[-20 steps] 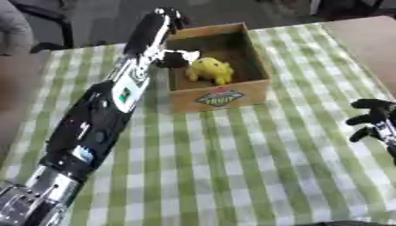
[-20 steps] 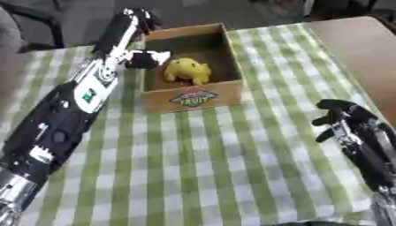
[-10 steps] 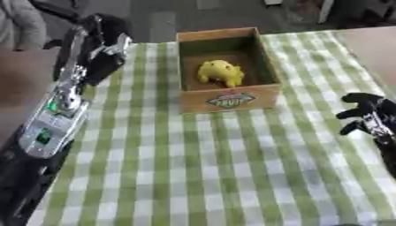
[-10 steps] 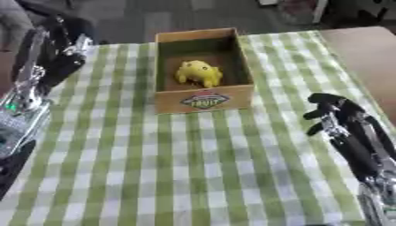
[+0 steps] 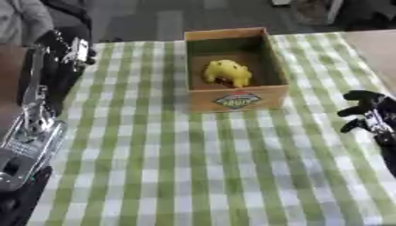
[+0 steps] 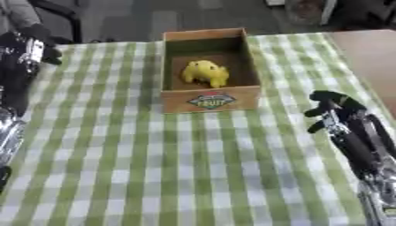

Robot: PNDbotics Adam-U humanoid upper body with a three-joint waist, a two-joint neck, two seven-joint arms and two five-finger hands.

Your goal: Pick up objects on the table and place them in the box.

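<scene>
A yellow soft toy (image 5: 225,72) lies inside the open cardboard box (image 5: 237,99) at the far middle of the table. My left arm runs up the left edge, and its hand (image 5: 68,44) hangs over the table's far left corner, well apart from the box; it is blurred and nothing shows in it. Over the right side, level with the box front, my right hand (image 6: 333,108) hovers with relaxed fingers and holds nothing.
A green and white checked cloth (image 5: 201,167) covers the table. Bare brown tabletop (image 6: 367,57) shows at the far right. Dark chairs and a person's grey sleeve (image 5: 23,17) stand beyond the far left edge.
My left arm has swung away from above the box to the table's left edge. The yellow toy stays in the box. The right hand has barely moved.
</scene>
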